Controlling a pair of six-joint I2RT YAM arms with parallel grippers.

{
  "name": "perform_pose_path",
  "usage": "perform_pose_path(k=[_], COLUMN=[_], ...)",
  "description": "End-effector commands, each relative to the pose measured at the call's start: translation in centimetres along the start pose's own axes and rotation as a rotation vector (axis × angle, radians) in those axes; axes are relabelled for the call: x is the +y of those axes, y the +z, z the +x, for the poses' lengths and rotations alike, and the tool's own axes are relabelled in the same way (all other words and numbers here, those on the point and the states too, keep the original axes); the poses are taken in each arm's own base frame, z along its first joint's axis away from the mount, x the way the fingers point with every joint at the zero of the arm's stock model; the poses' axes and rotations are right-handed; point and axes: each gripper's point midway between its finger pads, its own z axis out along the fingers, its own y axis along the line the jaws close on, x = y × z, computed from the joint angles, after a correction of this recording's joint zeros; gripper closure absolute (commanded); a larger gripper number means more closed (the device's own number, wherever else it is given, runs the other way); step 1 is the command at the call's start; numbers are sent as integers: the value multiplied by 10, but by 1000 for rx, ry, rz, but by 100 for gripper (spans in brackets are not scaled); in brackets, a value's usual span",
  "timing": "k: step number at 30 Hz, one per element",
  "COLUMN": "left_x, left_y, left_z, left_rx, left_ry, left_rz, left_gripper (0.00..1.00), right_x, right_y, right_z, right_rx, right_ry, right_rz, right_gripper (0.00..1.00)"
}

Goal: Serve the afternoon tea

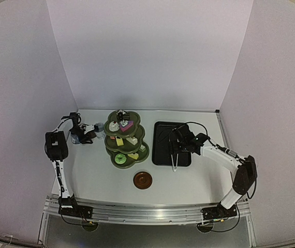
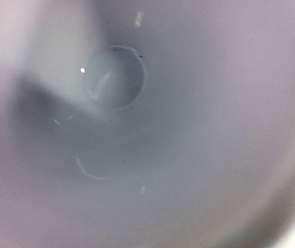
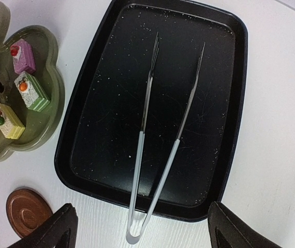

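Top external: mug [image 1: 100, 129] sits just left of the stand [image 1: 126, 140], left end effector [image 1: 91, 135] at it, grip unreadable. Right end effector [image 3: 143, 231] spreads wide, right of the stand.

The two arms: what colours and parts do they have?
Both the left arm and the right arm have white links, bulky black joints and black bases. Thin black cables loop near each wrist. The right gripper's fingers are dark.

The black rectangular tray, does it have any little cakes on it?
No, only thin metal tongs lie in the black rectangular tray; the small cakes sit on the olive-green scalloped stand.
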Motion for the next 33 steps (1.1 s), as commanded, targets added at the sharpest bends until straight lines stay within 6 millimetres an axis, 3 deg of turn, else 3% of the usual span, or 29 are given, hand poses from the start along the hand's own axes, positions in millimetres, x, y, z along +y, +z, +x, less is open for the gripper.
perform_pose_path(k=[1, 20, 27, 33], left_x=[-40, -96, -149, -209], left_y=[-3, -15, -24, -31], left_z=[8, 23, 34, 51], left_rx=[26, 52, 68, 106], left_ry=[-28, -29, 18, 113], left_rz=[112, 204, 266, 337], left_gripper=[39, 36, 35, 35], right_x=[-3, -10, -12, -13], right_y=[-27, -45, -52, -60], right_z=[-20, -20, -23, -27], right_rx=[-72, -109, -130, -153], right_ry=[17, 39, 45, 47], right_rz=[-16, -13, -14, -16], right_gripper=[16, 16, 16, 16])
